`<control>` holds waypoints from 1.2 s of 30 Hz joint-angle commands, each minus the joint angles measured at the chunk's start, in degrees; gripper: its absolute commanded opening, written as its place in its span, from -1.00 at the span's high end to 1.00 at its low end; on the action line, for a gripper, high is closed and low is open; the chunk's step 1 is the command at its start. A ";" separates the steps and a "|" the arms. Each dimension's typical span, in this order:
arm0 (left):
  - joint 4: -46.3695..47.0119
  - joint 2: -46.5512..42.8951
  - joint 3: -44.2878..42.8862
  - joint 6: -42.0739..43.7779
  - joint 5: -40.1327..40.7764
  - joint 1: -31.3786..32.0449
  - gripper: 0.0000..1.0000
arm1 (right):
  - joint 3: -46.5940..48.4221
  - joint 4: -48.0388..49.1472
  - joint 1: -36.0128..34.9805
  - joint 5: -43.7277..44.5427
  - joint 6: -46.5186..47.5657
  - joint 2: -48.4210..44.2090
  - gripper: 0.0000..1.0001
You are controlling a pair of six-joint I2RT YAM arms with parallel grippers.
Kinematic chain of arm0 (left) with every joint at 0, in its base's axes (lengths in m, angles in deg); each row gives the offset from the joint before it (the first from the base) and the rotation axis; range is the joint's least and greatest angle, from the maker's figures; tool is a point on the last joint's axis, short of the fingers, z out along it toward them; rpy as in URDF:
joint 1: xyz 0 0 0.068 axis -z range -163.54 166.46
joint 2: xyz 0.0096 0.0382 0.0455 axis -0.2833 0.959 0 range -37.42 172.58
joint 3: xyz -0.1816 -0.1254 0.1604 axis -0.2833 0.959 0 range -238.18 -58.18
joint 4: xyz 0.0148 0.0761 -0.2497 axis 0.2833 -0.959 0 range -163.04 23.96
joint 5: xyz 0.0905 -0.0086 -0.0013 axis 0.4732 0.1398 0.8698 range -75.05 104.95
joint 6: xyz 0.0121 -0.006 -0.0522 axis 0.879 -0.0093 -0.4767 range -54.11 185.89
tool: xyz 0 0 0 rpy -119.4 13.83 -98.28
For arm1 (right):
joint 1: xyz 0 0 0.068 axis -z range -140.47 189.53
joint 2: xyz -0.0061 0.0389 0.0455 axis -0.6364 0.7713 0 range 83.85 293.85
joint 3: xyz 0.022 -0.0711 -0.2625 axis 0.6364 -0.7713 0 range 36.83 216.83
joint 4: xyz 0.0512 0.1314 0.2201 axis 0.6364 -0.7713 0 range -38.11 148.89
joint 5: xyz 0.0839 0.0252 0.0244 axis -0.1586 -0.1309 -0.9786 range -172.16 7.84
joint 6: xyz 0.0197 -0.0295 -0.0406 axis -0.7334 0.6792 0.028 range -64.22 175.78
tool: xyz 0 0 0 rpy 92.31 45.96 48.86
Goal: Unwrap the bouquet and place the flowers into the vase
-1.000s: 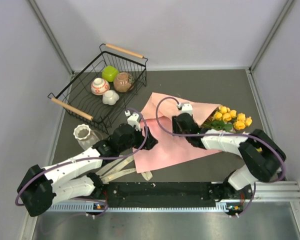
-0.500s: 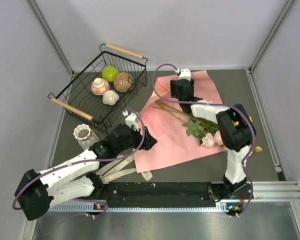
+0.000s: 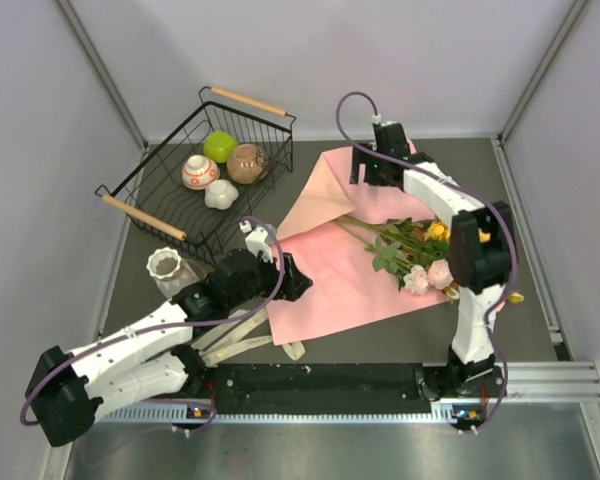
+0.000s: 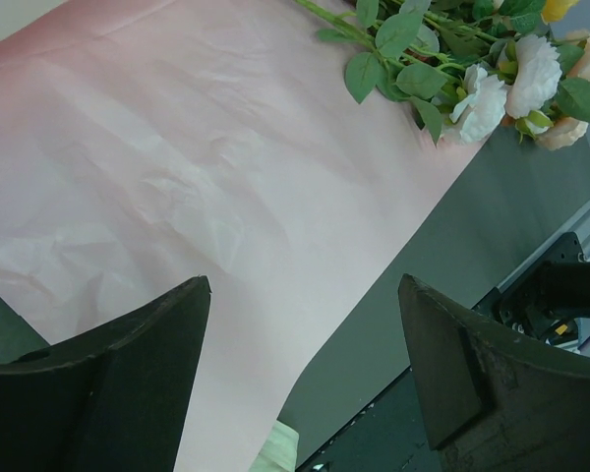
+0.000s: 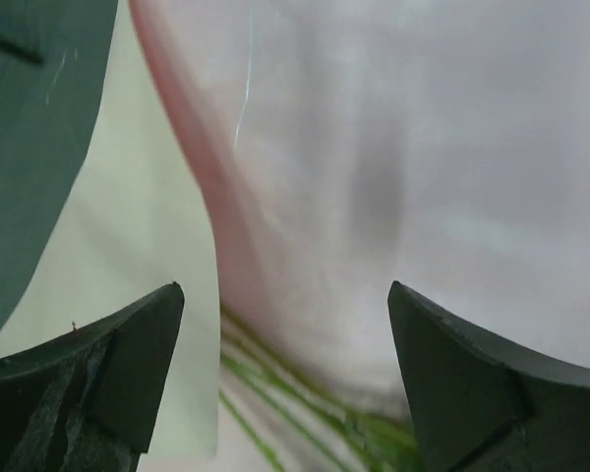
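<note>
The paper (image 4: 197, 197) is seen as matt pink, smooth with faint crinkles. At three o'clock, the flowers (image 3: 420, 262) are shown with soft, cloth-like petals and waxy leaves. At ten o'clock, the basket (image 3: 276, 150) is formed of black-coated wire, with wooden handles (image 3: 248, 101). At nine o'clock, the vase (image 3: 170, 268) is ribbed clear glass. The table (image 3: 470, 170) is surfaced dark and matt.

No readable text, labels, or numbers

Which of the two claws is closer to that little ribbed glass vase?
Left. The left claw is over the pink paper, not far from the vase; the right claw is at that paper's far edge, much farther away.
</note>
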 commanded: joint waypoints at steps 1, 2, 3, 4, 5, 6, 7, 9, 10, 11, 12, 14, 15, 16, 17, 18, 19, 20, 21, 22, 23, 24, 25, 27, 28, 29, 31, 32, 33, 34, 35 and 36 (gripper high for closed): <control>1.24 -0.57 -1.23 0.33 -0.05 -0.16 -0.66 | -16.47 3.09 -1.13 -6.91 -9.19 -16.83 -0.68; 1.41 -0.74 -1.41 -0.02 -0.05 -0.16 -0.65 | -20.68 4.06 -1.21 -6.82 -8.76 -17.97 -0.63; 1.50 -0.83 -1.41 -0.11 -0.05 -0.16 -0.65 | -22.20 4.15 -1.13 -5.43 -7.88 -19.20 -0.52; 1.50 -1.01 -1.50 -0.20 -0.05 -0.16 -0.65 | -23.61 4.15 -1.30 -4.80 -5.87 -19.48 -0.47; 1.50 -1.18 -1.58 -0.46 -2.05 -0.16 -0.64 | -26.06 4.15 -1.30 -2.45 -4.72 -19.74 -0.42; 1.41 -1.36 -1.58 -0.46 -3.12 -0.16 -0.64 | -27.13 4.41 -1.30 -0.25 -3.49 -20.00 -0.23; 1.41 -1.45 -1.50 -0.64 -3.56 -0.07 -0.64 | -28.09 5.29 -1.30 -0.05 -1.31 -20.09 -0.16; 1.41 -1.80 -1.06 -1.43 -4.36 -0.16 -0.64 | -30.12 7.57 -1.65 -1.62 0.38 -19.92 0.04; 1.41 -1.80 -0.88 -1.69 -4.36 -0.16 -0.64 | -30.30 8.45 -1.92 -2.77 1.08 -18.88 0.06; 1.67 -2.15 -0.36 -2.04 -4.36 -0.16 -0.64 | -29.95 9.16 -2.70 -3.82 1.00 -18.34 0.06; 1.85 -2.15 -0.18 -2.13 -4.45 -0.16 -0.64 | -29.43 9.60 -3.06 -4.35 0.91 -17.47 0.07; 1.76 -2.41 0.00 -2.22 -4.45 -0.07 -0.63 | -27.33 11.00 -4.63 -6.38 -0.14 -15.44 0.06; 1.68 -2.50 0.00 -2.14 -4.53 -0.16 -0.64 | -26.44 11.53 -5.43 -6.64 -0.58 -14.74 0.06; 1.33 -2.59 0.00 -2.22 -4.45 -0.16 -0.63 | -25.39 12.32 -6.04 -6.56 -1.45 -14.04 0.06; 1.06 -3.02 0.00 -2.22 -4.62 -0.07 -0.64 | -22.60 12.33 -6.74 -6.56 -1.89 -12.20 0.05; 0.97 -3.12 0.08 -2.31 -4.36 -0.16 -0.64 | -20.91 12.41 -8.14 -7.17 -2.33 -11.32 0.04; 0.63 -3.38 0.17 -2.31 -4.36 -0.16 -0.64 | -19.24 12.59 -8.85 -7.78 -3.56 -10.18 0.03; 0.54 -3.73 0.43 -2.40 -4.19 -0.16 -0.63 | -16.10 14.07 -9.30 -8.92 -4.44 -8.08 0.02; 0.45 -3.91 0.52 -2.40 -4.10 -0.16 -0.64 | -14.67 15.39 -9.91 -12.24 -5.49 -6.66 0.00; 0.19 -4.08 0.61 -2.31 -4.10 -0.16 -0.64 | -13.27 16.53 -10.00 -14.01 -8.46 -5.52 0.00; 0.01 -4.26 0.70 -2.22 -3.92 -0.07 -0.64 | -10.47 19.68 -10.09 -15.85 -10.23 -4.46 -0.01; -0.25 -4.26 0.61 -2.14 -3.92 -0.16 -0.64 | -9.48 21.88 -10.18 -19.27 -11.99 -2.19 -0.04; -0.43 -4.35 0.61 -2.13 -3.92 -0.07 -0.63 | -8.60 25.04 -10.18 -20.78 -16.10 -1.03 -0.06; -1.13 -4.70 0.61 -2.13 -3.74 -0.16 -0.64 | -4.13 29.55 -10.18 -23.41 -19.11 3.69 -0.11; -1.31 -5.05 0.70 -2.13 -3.48 -0.16 -0.64 | -1.33 29.21 -10.27 -24.30 -21.30 6.25 -0.14; -1.40 -5.22 0.79 -2.05 -3.22 -0.16 -0.64 | 5.40 28.33 -10.35 -25.35 -22.28 8.53 -0.16; -1.75 -5.93 0.88 -1.70 -3.04 -0.16 -0.64 | 11.77 24.99 -10.53 -27.99 -24.82 14.84 -0.20; -2.01 -6.19 0.79 -1.61 -2.95 -0.16 -0.63 | 16.24 24.11 -10.44 -28.70 -25.71 16.28 -0.22; -2.62 -6.28 0.70 -1.52 -2.78 -0.16 -0.64 | 18.02 22.97 -10.44 -30.10 -26.85 18.55 -0.25; -2.89 -6.80 0.70 -1.52 -2.60 -0.16 -0.64 | 20.65 20.61 -10.36 -30.72 -27.03 19.01 -0.25; -3.07 -7.16 0.70 -1.52 -2.69 -0.16 -0.64 | 21.20 19.20 -10.27 -30.99 -27.04 19.02 -0.27; -3.42 -7.42 0.70 -1.52 -2.52 -0.16 -0.64 | 20.94 16.75 -10.09 -30.99 -27.12 18.32 -0.28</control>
